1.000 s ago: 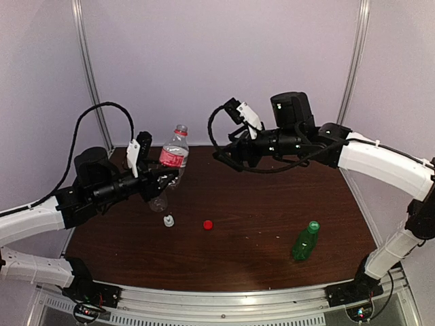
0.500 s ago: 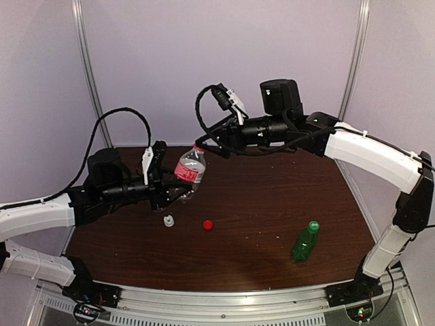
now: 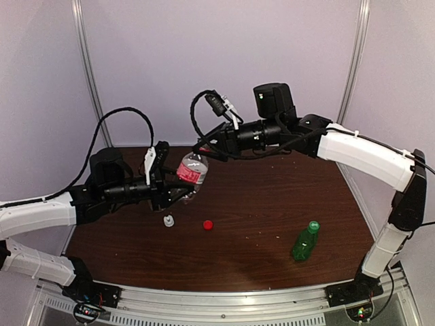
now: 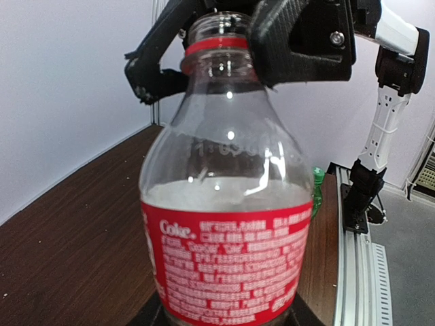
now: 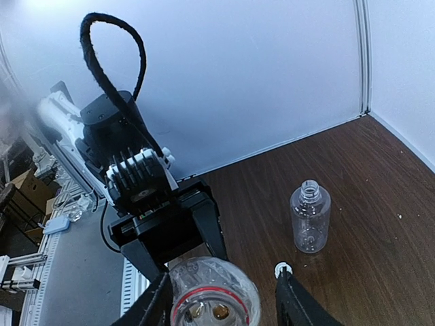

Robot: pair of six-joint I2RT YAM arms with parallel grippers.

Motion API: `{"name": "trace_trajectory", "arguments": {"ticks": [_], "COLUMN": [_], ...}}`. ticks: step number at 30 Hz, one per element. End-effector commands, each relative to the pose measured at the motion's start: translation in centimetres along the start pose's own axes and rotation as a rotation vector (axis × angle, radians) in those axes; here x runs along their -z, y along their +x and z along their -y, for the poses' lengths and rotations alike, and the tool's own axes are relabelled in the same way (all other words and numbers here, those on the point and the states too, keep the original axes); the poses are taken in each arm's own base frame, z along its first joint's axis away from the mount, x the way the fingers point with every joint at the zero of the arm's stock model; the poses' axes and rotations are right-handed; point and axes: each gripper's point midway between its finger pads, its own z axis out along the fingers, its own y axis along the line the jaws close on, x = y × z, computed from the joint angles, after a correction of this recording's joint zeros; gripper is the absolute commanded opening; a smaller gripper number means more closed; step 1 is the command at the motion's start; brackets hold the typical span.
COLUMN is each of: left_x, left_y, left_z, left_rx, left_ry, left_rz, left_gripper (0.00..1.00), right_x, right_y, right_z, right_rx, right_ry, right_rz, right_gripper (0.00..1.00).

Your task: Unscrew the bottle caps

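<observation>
Jaws on the left clamp the Coke bottle (image 3: pixel 192 170); right jaws straddle its neck, whether gripping, cannot tell

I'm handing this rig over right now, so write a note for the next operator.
Left gripper: shut on the clear plastic Coke bottle with a red label, held aloft, mouth open.
Right gripper: fingers either side of that bottle's neck; grip unclear.
Done: round red plastic cap and white nozzle-shaped cap lie on the brown table; small clear bottle stands open.
Left: round green cap on the green bottle.
</observation>
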Motion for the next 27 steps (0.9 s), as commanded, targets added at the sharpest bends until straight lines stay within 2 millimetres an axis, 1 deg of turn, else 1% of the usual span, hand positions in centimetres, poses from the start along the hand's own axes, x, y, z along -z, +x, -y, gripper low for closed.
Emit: {"name": "trace_trajectory", "arguments": {"ticks": [1,5,8,10,11,13,14,16,18,21,22,25,27], "left_x": [0.0,0.0,0.0,0.0,0.1,0.3,0.3,0.5,0.7,1.3,1.6,2.6,3.2], "left_y": [-2.4,-2.3,-2.1,-2.1,-2.0,-2.0,-2.0,-2.0,-1.9,-1.5,-1.3,-1.2,-1.1], "left_z": [0.1,0.1,-0.1,-0.3,-0.4,-0.8,-1.0,-1.5,-2.2,-4.1,-4.8,-6.1,-6.7], "left_rx": [-0.052,-0.053,-0.053,-0.053,-0.053,-0.052,-0.052,-0.052,-0.045,-0.018,-0.009,0.006,0.014], "left_ry": [-0.005,-0.008,-0.015,-0.029,-0.039,-0.065,-0.08,-0.111,-0.155,-0.268,-0.315,-0.406,-0.456], "left_rz": [0.063,0.061,0.056,0.056,0.055,0.055,0.055,0.054,0.048,0.028,0.018,0.007,0.005], "left_gripper": [0.18,0.18,0.18,0.19,0.22,0.29,0.33,0.49,0.72,0.92,0.97,0.98,0.98], "right_x": [-0.4,-0.4,-0.3,-0.2,-0.1,0.0,0.1,0.3,0.5,0.6,0.6,0.4,-0.2], "right_y": [-0.1,-0.1,-0.2,-0.3,-0.3,-0.3,-0.2,-0.2,0.1,0.7,1.0,2.2,3.2], "right_z": [-1.0,-1.1,-1.1,-1.0,-0.9,-0.4,-0.1,0.8,1.9,4.3,5.3,8.2,10.0], "right_rx": [0.003,0.006,0.01,0.02,0.024,0.033,0.035,0.04,0.044,0.043,0.042,0.05,0.06], "right_ry": [-0.055,-0.061,-0.063,-0.054,-0.043,-0.011,0.009,0.064,0.125,0.238,0.279,0.393,0.452], "right_rz": [0.003,0.004,0.009,0.011,0.012,0.018,0.022,0.029,0.022,0.004,-0.005,-0.033,-0.061], "right_gripper": [0.52,0.41,0.3,0.2,0.14,0.0,0.0,0.0,0.0,0.0,0.0,0.0,0.0]}}
